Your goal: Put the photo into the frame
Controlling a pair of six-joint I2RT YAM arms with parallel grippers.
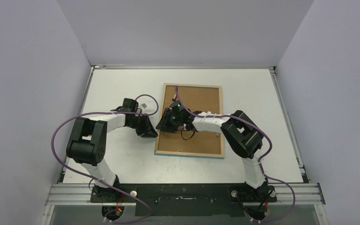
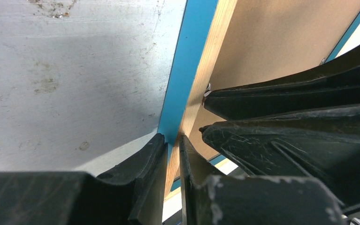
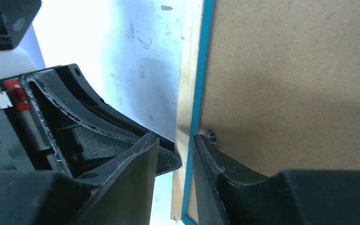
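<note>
The frame lies flat on the white tabletop, roughly mid-table and a bit right of center, back side up w/ the brown backing board filling it. Both arms reach in to its left rail, about halfway along that edge. The left fingers are nearly closed, a narrow slot between them, and the rail's turquoise strip plus light wood edge runs right into that slot, so they look pinched on the frame. The right fingers sit one on each side of the same rail, opened a moderate amount. The inner one is up against the turquoise lip over the board, the outer one is over the tabletop w/ a bit of gap to the wood, so can't tell if they're really clamping. The tips of the two sets are just beside each other. Tabletop is scuffed and stained near that edge.
</note>
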